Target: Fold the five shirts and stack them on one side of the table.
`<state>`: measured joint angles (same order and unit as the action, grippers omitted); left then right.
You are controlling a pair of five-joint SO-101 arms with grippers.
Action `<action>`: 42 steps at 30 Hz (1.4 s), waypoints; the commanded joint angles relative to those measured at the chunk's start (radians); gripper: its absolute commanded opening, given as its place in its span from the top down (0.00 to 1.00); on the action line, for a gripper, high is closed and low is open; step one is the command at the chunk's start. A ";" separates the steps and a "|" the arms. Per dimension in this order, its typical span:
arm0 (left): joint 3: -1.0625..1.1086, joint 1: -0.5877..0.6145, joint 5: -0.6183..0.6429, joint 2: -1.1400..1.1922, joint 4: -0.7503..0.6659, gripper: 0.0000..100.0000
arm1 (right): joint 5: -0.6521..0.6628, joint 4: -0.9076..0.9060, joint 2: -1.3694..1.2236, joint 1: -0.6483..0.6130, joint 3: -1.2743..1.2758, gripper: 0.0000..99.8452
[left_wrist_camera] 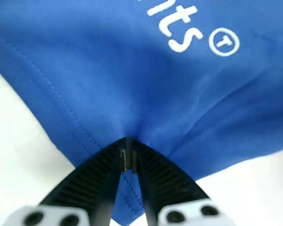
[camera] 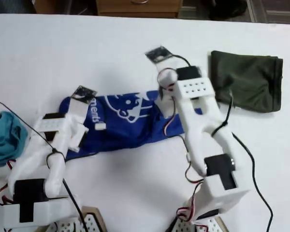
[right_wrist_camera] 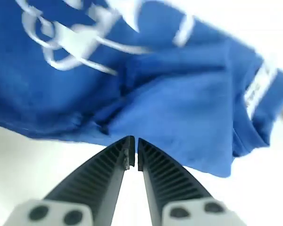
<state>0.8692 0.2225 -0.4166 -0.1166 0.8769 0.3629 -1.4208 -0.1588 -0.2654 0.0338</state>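
One white desk (camera: 63,48) carries all items. Lying across its middle is the blue shirt (camera: 125,125), spread lengthwise in a rumpled band with white print facing up. The left arm (camera: 48,145) rises from the near left edge of the desk and ends over the left end of the blue shirt; the right arm (camera: 203,125) rises from the near right edge and ends over the far edge of the shirt towards its right end. A dark green shirt (camera: 246,79) lies folded into a flat rectangle at the far right of the desk, just beside the right arm and apart from the blue shirt. A teal shirt (camera: 5,135) lies bunched at the left edge of the desk, near the left arm. The left gripper (left_wrist_camera: 127,157) is clamped on the blue shirt (left_wrist_camera: 132,70), and the cloth puckers where the fingertips meet. The right gripper (right_wrist_camera: 133,153) has its fingers together at the edge of the blue shirt (right_wrist_camera: 179,103); whether cloth is pinched between them cannot be told.
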 commanded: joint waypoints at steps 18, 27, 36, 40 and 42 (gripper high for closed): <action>-0.001 -0.005 -0.011 0.008 -0.034 0.97 | 0.038 0.168 -0.260 -0.059 -0.152 0.98; -0.001 -0.005 -0.011 0.008 -0.034 0.97 | 0.038 0.031 -0.229 -0.012 -0.370 0.98; -0.001 -0.005 -0.011 0.008 -0.034 0.97 | 0.046 0.025 -0.326 0.142 -0.411 0.98; -0.001 -0.005 -0.011 0.008 -0.034 0.97 | 0.044 0.107 -0.440 0.170 -0.411 0.98; -0.001 -0.005 -0.011 0.008 -0.034 0.97 | 0.043 0.145 -0.476 0.186 -0.413 0.98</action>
<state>0.8692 0.2225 -0.4166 -0.1166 0.8769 0.3997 -1.3257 -0.6145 -0.1059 -0.3468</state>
